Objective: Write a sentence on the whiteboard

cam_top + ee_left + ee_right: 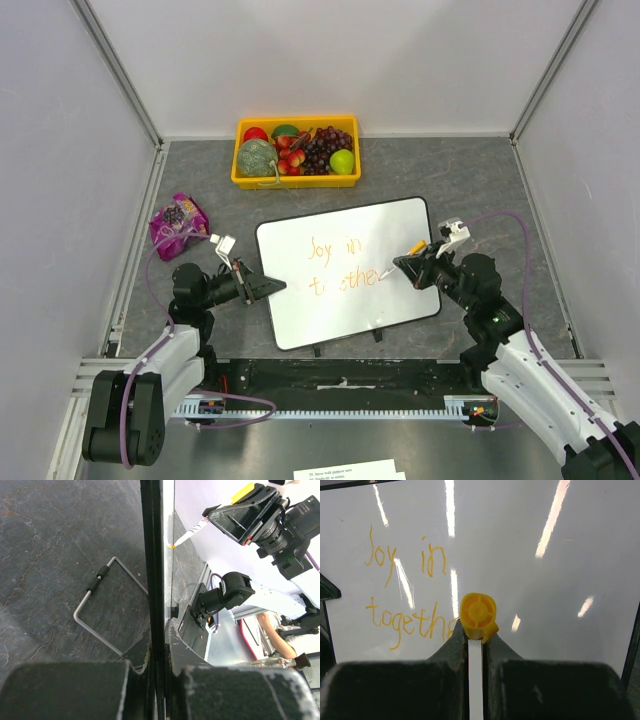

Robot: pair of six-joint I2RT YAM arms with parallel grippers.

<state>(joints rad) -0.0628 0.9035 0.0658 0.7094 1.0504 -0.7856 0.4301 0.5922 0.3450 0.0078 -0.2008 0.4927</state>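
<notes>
The whiteboard lies tilted in the middle of the mat, propped a little off it. The sentence is in orange and reads "Joy in" over "together". My left gripper is shut on the board's left edge, whose black frame runs between the jaws. My right gripper is shut on a white marker with a yellow end cap. The marker's orange tip touches the board at the end of the second line. In the right wrist view the lettering sits left of the gripper.
A yellow fruit tray stands behind the board at the back. A purple bag lies at the left. A wire stand rests on the dark mat under the board's edge. A metal rail lines the near edge.
</notes>
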